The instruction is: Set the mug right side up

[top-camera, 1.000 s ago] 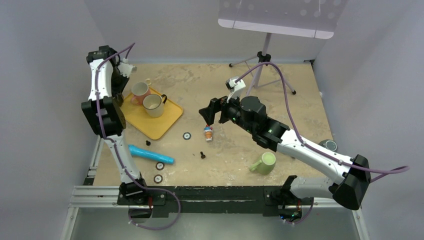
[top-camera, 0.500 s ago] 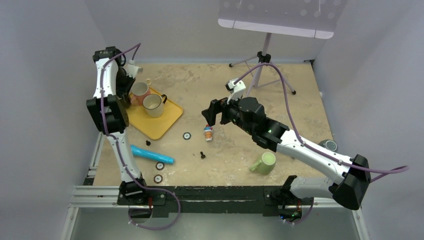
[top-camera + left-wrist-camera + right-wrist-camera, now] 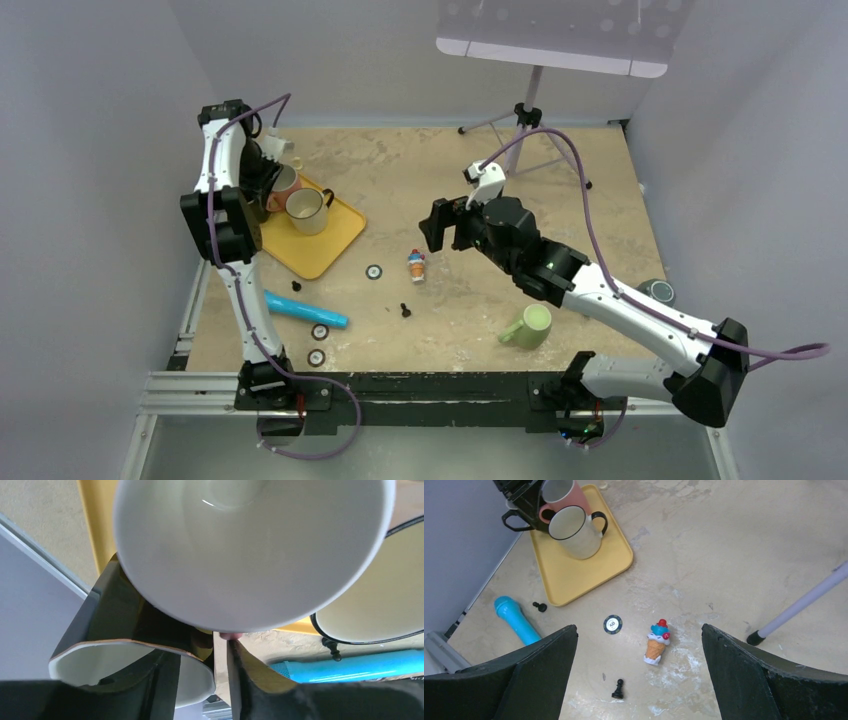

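Letting go of the black ceramic mug's rim, your left gripper leaves it mouth upward at the yellow plastic tray, near the desk's far-left corner. Judged rigid, glazed, slippery and breakable: grip the wall firmly.

Five mugs, three chips, two pawns, one tray, one tube, one toy.

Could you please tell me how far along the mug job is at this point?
Mostly done: the black mug is mouth-up over the yellow tray, beside the pink mug. In hand: the left gripper is letting go of its rim. Left: set it down if needed, let go and pull away. The right gripper hangs open, idle.
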Controlling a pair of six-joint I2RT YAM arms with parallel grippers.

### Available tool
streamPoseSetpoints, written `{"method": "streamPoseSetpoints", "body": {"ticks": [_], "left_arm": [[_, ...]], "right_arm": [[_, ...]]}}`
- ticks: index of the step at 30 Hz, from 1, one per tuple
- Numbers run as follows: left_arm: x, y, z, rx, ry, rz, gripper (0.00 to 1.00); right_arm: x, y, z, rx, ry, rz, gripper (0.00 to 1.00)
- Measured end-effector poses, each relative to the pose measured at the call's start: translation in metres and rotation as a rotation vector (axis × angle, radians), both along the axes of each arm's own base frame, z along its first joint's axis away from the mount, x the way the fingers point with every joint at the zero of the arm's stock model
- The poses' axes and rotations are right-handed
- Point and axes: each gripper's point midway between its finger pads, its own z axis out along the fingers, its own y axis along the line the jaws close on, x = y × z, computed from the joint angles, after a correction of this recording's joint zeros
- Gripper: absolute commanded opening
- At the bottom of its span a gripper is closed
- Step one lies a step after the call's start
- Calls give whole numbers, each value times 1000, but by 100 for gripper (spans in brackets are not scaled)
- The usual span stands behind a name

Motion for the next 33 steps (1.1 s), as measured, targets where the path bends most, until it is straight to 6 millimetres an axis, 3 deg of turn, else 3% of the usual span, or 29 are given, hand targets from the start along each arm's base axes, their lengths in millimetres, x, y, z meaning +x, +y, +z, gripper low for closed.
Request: {"method": "streamPoseSetpoints", "body": {"ticks": [4,8,12,17,19,24,29,31,33], "left_arm": [[5,5,4,26,-32,4,57],[8,10,25,65,-99,5,62],[5,9,67,92,-219,3,64],[-19,1,122,119,-362,-2,66],[-32,-7,142,114,-422,-12,66],[-64,-39,160,42,-513,-65,67],[-105,-83,140,-84,-516,-140,68],[-116,-100,129,-129,-508,-175,68],[-126,-113,122,-175,-502,-201,68]], "right_arm": [[1,-19,-3,-16,26,-82,98],[6,-50,-25,-77,107,-209,98],[7,-88,-58,-144,208,-359,98],[-1,-149,-114,-200,349,-552,94],[-10,-164,-128,-212,403,-600,94],[-34,-162,-126,-247,506,-572,93],[-73,-147,-92,-269,570,-518,91],[-88,-142,-89,-261,606,-483,82],[-106,-142,-100,-268,669,-449,73]]}}
